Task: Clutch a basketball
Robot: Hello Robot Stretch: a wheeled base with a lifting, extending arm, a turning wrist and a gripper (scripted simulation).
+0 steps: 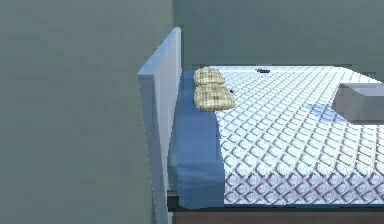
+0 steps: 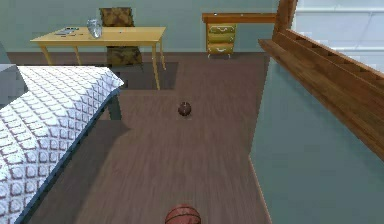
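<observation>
An orange-brown ball with dark seams, shaped like a basketball point(image 2: 183, 215), lies on the wooden floor at the bottom edge of the arm side view, partly cut off by the frame. A smaller dark brown ball point(image 2: 185, 109) sits farther out on the same floor, near the corner of a dark rug.
A bed with a patterned white cover point(image 1: 290, 130) has a grey-blue headboard point(image 1: 160, 90), two plaid pillows point(image 1: 212, 88) and a grey box point(image 1: 362, 101). The bed point(image 2: 40, 110) also flanks the floor strip. Beyond stand a yellow desk point(image 2: 100, 38), a chair point(image 2: 118, 20) and yellow drawers point(image 2: 221, 37). A teal wall point(image 2: 320, 150) closes the right.
</observation>
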